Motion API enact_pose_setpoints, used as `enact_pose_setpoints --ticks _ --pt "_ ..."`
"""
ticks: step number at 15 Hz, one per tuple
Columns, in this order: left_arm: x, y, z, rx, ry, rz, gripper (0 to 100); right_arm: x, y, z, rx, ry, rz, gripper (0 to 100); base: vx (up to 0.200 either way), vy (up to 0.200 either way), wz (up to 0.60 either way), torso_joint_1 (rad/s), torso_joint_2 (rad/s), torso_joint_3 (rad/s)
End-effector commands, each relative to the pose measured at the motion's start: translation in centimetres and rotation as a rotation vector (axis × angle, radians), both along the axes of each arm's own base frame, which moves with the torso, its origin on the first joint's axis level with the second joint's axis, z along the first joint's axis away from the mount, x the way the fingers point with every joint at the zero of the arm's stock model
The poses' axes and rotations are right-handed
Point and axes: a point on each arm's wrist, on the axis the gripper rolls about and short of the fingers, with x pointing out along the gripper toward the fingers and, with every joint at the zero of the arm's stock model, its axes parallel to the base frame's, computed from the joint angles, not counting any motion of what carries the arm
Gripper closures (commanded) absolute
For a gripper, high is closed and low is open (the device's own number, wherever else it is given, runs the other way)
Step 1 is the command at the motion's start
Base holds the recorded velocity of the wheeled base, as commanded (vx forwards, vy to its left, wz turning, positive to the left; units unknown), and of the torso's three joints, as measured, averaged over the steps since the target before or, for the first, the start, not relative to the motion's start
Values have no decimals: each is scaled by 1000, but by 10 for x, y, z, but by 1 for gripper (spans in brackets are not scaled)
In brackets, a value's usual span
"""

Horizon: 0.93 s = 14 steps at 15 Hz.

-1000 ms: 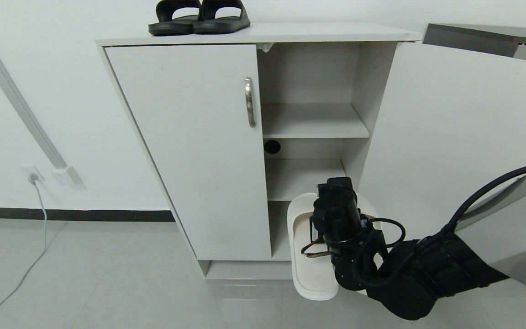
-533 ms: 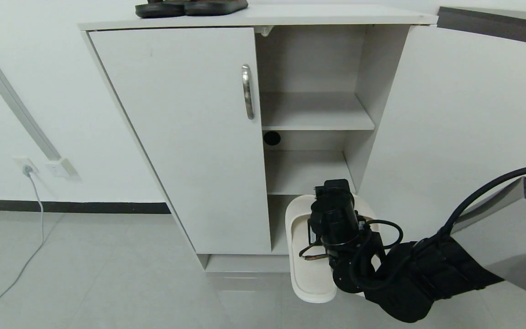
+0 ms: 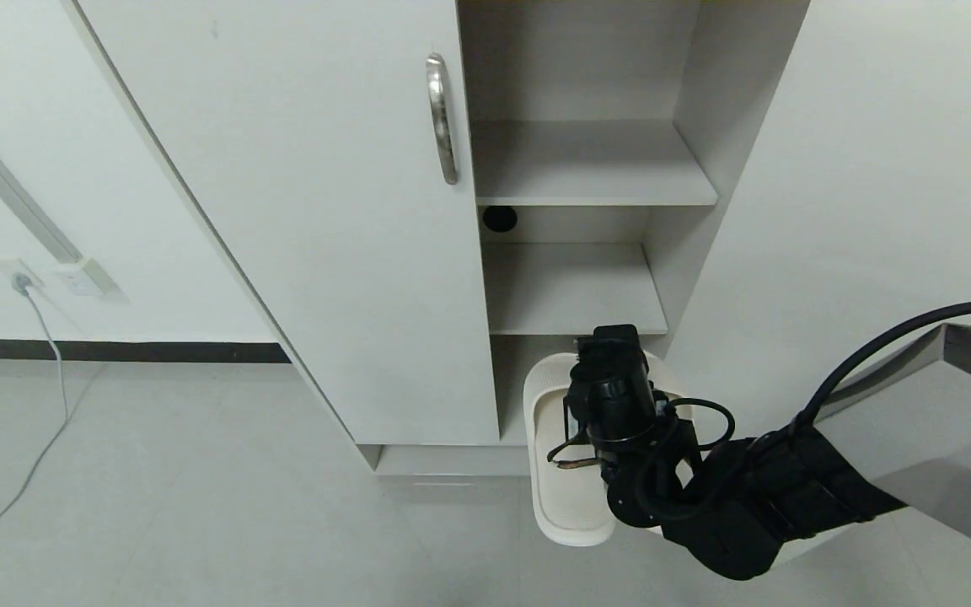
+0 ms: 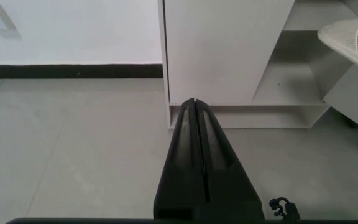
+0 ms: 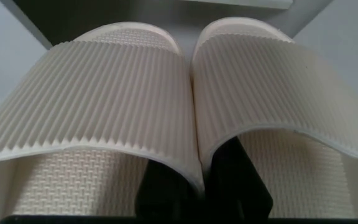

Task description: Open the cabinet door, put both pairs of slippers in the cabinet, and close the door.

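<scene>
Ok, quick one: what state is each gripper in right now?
Left gripper: closed, holding nothing.
Right gripper: closed on the pair of cream slippers, fingers under the straps.

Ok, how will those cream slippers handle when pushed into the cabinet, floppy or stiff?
Probably light: the right gripper carries both slippers by their straps alone. Likely fairly stiff: the soles jut out with no visible sag. The ribbed straps should resist slipping.

Wall socket [image 3: 22,281], grey cable [image 3: 65,405], black baseboard [image 3: 115,351], tiled floor [image 3: 199,523]
</scene>
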Motion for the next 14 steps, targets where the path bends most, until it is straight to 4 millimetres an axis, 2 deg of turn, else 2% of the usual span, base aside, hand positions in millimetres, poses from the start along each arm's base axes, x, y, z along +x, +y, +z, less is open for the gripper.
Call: enact_pose_setpoints --ticks 1,4,5,7,8,10,14 --pt "0 0 0 0 1 0 100 4 1 -2 2 -9 -4 100 0 0 0 7 7 -207" --pt "0 0 0 -1 1 0 100 16 1 -10 -28 -69 -4 100 0 0 0 2 2 -193" --pt "0 0 0 -1 1 0 100 27 1 -20 -38 -132 -14 100 0 0 0 -7 2 -115" --pt "0 0 0 -1 1 0 100 35 3 -28 -52 -244 10 100 0 0 0 0 0 0" --pt "0 0 0 -1 1 0 100 37 3 -24 -50 -306 9 100 0 0 0 0 0 0" --pt "0 0 0 -1 1 0 100 35 2 -13 -35 -325 6 100 0 0 0 0 0 0" --pt "0 0 0 -1 1 0 100 37 1 -16 -39 -318 4 100 0 0 0 0 0 0"
